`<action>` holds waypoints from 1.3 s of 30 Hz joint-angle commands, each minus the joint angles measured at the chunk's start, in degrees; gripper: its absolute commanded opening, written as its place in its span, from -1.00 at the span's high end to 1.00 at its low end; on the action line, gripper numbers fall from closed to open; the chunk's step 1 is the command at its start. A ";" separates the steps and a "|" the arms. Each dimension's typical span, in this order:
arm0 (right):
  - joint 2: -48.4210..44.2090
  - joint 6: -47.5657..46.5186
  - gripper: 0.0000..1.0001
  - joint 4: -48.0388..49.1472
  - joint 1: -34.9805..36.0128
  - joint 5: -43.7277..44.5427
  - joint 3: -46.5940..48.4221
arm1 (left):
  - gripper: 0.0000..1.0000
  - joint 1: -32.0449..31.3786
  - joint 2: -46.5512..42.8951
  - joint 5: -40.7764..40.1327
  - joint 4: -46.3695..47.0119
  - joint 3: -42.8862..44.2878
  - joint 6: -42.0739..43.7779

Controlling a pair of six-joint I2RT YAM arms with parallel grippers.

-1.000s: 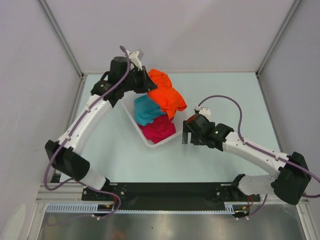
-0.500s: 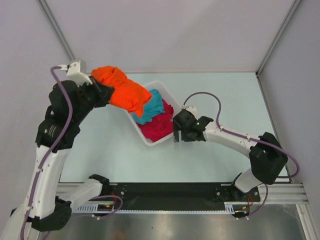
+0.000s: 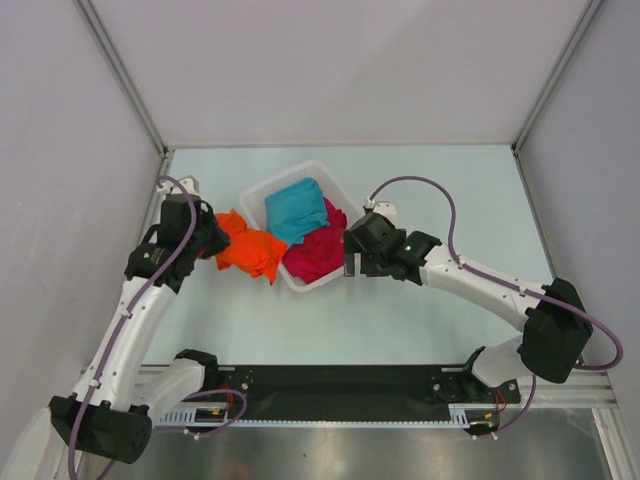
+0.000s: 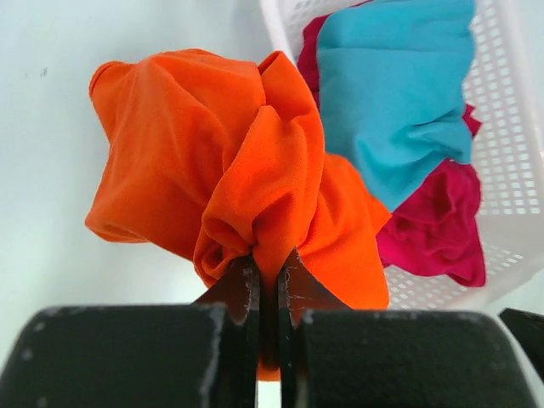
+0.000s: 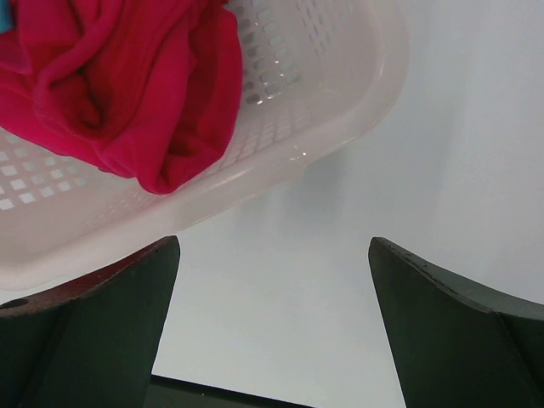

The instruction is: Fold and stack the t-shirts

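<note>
Broadly, the pale table (image 3: pixel 420 320) carries a white slotted basket (image 3: pixel 258 192) set at an angle near its middle. Left of the basket, just beside its wall, the orange t-shirt (image 3: pixel 250 252) is bunched into a crumpled lump; whether it rests on the table or hangs just above it cannot be told. Inside the basket the teal t-shirt (image 3: pixel 297 208) lies at the far end, on top of the magenta t-shirt (image 3: pixel 315 256), which fills the near end. The left gripper (image 4: pixel 268 265) is clenched on a gathered fold of the orange cloth, which balloons out beyond the fingertips. The right gripper (image 5: pixel 272 255) stands spread wide and empty, with the basket's near right corner and the magenta cloth just beyond its fingers (image 5: pixel 102 314).
</note>
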 commanded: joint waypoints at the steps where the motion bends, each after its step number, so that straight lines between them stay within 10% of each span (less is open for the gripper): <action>1: 0.07 -1.42 -0.99 1.84 -0.15 0.20 4.03 | 1.00 1.31 -1.67 -2.47 7.23 -2.75 -4.22; 14: 15.18 -7.92 -1.00 6.41 -5.07 -2.53 12.38 | 0.99 2.10 -1.15 3.94 12.94 -11.82 -8.45; 21: 20.02 -9.77 -0.99 5.88 -5.51 -1.56 14.76 | -0.59 2.19 0.52 5.80 12.07 -11.47 -8.36; 26: 21.43 -11.35 -0.96 7.54 -6.91 -2.08 14.67 | -0.77 2.10 1.67 6.41 11.89 -10.68 -8.36; 27: 21.69 -11.96 -0.86 8.16 -7.35 -2.52 14.32 | -0.77 2.19 1.75 6.50 11.89 -10.59 -8.36; 31: 22.22 -12.33 1.00 11.59 -12.26 -4.28 12.22 | -0.77 2.10 1.58 6.67 11.80 -10.33 -8.10; 39: 20.56 -7.06 1.00 11.34 -21.85 5.01 9.14 | -0.77 2.10 0.70 6.67 11.01 -9.80 -6.34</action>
